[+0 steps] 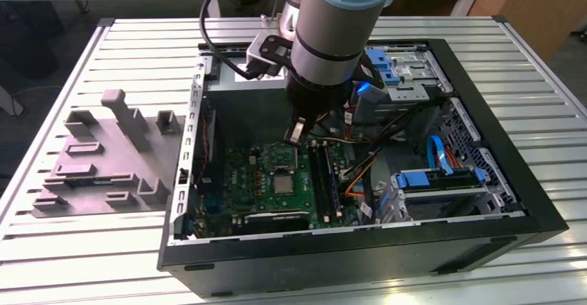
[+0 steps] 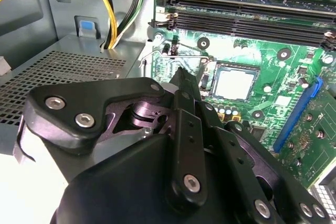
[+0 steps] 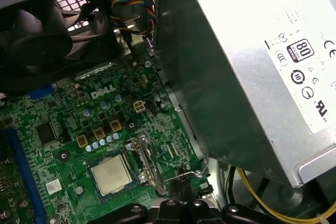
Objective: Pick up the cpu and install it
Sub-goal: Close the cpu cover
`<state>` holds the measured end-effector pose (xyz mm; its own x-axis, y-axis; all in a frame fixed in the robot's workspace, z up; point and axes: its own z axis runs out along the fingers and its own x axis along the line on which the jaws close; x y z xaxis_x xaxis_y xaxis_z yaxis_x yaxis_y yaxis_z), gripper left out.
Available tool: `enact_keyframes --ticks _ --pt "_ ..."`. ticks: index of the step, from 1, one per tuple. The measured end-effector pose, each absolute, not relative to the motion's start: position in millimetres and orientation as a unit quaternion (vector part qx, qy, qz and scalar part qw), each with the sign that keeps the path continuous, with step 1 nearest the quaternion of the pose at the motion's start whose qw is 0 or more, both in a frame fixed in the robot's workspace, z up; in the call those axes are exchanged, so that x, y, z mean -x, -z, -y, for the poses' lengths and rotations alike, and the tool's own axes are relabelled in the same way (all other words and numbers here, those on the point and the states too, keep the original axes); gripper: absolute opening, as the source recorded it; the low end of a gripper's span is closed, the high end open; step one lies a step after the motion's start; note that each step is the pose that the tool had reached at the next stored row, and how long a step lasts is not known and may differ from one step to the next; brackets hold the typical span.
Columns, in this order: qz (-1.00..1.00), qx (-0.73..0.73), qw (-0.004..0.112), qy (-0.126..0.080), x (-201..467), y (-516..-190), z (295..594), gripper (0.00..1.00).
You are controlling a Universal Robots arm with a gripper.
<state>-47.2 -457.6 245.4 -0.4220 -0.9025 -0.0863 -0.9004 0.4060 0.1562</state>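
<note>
On the board the cpu sits in its socket, gripper just beside, fingers shut on nothing; looks light, stiff, fragile — grip edges only.

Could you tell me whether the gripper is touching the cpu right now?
Apart. In the second wrist view, green board shows between the gripper and the cpu, which sits in its socket.

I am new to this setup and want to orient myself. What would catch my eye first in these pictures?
The big robot arm reaches down into an open computer case on a slatted table. Under it lies the green motherboard, where the cpu already sits in its socket, its silvery top showing in both wrist views. The gripper hangs just beside the socket, and a large grey power supply stands close by.
</note>
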Motion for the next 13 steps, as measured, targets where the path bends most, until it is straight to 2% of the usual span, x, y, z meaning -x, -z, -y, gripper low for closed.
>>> enact_keyframes --ticks 7,13 --pt "0.840 -0.538 0.014 0.076 47.3 -245.5 458.9 0.11" --pt "0.839 -0.539 0.017 0.072 47.9 -245.4 461.0 0.11"
